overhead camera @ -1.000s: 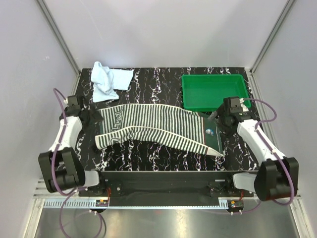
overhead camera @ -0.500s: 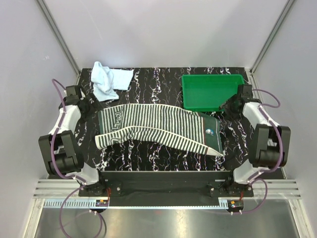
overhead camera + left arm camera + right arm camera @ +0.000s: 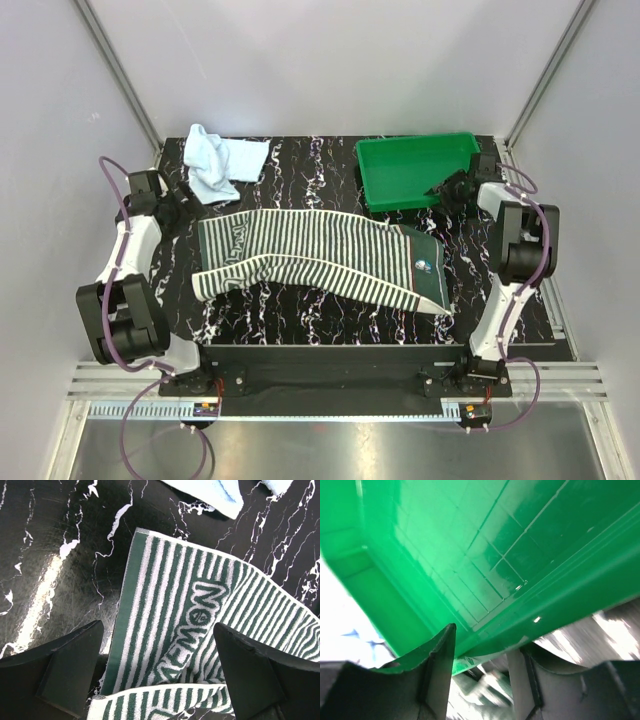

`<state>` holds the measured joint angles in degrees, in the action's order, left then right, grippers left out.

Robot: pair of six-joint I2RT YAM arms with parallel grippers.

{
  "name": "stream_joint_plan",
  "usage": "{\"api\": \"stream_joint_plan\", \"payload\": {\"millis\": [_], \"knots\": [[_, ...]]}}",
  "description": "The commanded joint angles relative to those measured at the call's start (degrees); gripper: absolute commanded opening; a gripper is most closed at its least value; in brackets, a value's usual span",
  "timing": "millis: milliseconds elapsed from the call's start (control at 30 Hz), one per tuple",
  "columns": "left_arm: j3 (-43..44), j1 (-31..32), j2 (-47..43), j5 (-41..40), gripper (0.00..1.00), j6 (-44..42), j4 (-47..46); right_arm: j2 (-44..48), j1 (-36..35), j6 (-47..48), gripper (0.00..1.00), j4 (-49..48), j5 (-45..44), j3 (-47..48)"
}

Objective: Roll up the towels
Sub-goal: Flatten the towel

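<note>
Left pincer: jaws spread, hovering above the left end of the striped towel, which is lying flattened across the worktop. Right pincer: pinching the rim of the green tray, beyond the striped towel's right end. Pale blue towel: lying crumpled beyond the striped towel's left end.

table: black, white-veined marble pattern | walls: plain pale grey panels | corner posts: bare aluminium | light: glare patch on tabletop
</note>
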<state>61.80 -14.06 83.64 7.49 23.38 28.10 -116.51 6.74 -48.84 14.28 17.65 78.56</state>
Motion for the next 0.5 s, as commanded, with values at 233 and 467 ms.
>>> {"api": "stream_joint_plan", "payload": {"millis": [233,467], "knots": [[-0.5,0.2,1.2,-1.9,0.99,-1.8,-1.8,0.4,-0.2,0.9,0.85,-4.0,3.8,4.6],[-1.1,0.1,4.2,-4.0,0.99,-1.6,-0.9,15.2,-0.2,8.3,0.91,3.0,-6.4,-6.3]]}}
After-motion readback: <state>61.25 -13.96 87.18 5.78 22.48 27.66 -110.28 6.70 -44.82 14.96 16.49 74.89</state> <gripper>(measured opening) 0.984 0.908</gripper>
